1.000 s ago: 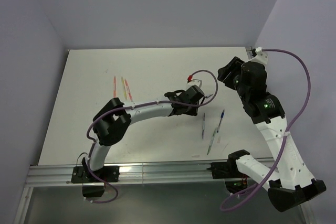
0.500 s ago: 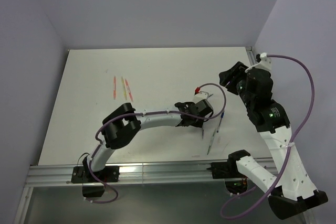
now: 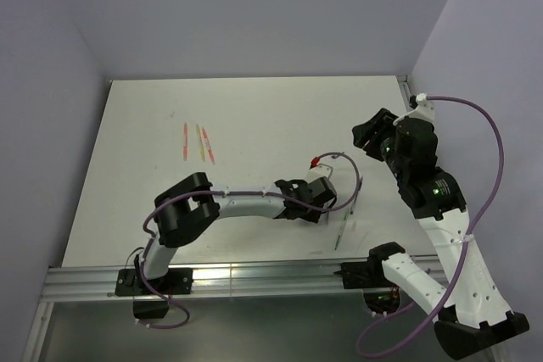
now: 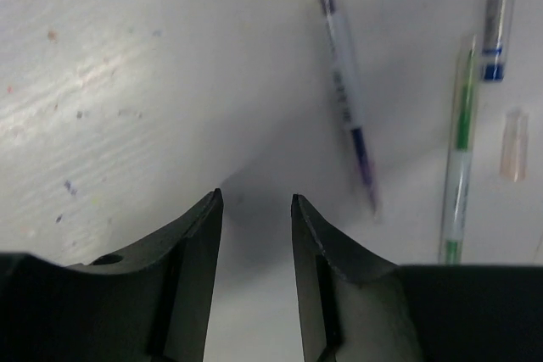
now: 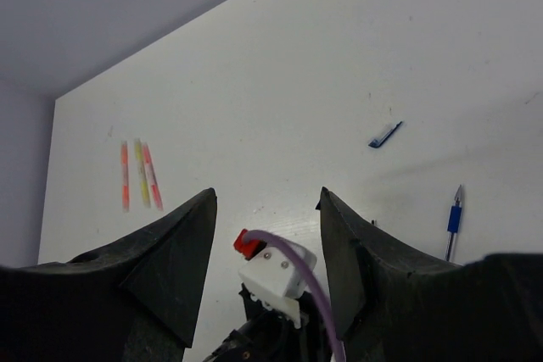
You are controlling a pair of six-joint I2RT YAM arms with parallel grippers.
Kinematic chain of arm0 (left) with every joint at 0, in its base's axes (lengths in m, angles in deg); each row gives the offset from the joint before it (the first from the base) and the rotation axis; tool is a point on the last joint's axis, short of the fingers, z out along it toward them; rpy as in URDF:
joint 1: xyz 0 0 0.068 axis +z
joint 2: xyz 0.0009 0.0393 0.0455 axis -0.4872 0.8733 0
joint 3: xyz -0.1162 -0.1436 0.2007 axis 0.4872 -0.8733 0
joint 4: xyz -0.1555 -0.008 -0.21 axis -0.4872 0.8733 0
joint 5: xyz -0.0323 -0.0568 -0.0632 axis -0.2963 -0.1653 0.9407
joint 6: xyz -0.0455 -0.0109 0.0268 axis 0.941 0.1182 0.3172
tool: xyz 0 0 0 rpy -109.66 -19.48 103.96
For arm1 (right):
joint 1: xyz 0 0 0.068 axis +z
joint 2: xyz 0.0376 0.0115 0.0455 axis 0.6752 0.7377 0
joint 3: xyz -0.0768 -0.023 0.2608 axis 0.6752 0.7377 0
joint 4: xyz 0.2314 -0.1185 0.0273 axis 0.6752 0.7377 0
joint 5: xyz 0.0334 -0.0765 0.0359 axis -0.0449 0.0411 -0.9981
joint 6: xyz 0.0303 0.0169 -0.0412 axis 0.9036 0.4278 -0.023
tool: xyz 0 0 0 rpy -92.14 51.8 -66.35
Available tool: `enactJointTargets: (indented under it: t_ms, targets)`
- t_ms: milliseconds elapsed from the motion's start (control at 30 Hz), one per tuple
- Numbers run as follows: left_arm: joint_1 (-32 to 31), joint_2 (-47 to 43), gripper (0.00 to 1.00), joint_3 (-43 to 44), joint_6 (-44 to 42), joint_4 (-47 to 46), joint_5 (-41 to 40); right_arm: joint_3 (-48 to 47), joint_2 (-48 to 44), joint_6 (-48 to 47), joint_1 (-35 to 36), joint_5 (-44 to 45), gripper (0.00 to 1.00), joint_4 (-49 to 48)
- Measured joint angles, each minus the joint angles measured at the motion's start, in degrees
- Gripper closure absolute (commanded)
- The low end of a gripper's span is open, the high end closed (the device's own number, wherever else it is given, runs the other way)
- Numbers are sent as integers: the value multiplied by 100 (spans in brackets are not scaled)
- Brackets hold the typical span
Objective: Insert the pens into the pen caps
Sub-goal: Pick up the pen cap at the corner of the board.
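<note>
The left gripper [image 4: 254,201] hovers low over the white bench [image 4: 127,82], jaws partly spread with nothing between them. The thin grey stick pen with a dark blue tip [image 4: 344,91] lies flat on the bench just ahead and right of the left gripper, its long axis slanting from far centre to near right. The left arm is the nearer one. The right gripper [image 5: 267,197] hangs higher, about half open and empty. The next move probably needs a rightward shift and a wrist turn.

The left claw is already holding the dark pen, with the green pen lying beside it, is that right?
No: the left gripper holds nothing. The dark pen lies on the table ahead of its open jaws, as the left wrist view shows; the green pen does lie beside it.
</note>
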Motion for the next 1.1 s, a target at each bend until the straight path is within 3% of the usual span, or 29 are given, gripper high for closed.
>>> enactJointTargets:
  t_ms: [200, 467, 1100]
  targets:
    - [-186, -997, 55, -1106, -433, -142, 310, 96, -118, -7, 0, 0, 41, 13]
    - [-551, -2240, 54, -1784, -1193, -535, 1032, 197, -321, -20, 0, -7, 41, 2]
    - [-861, -1746, 56, -1808, -2135, -855, 1751, 337, -581, -48, -2, -173, 41, 2]
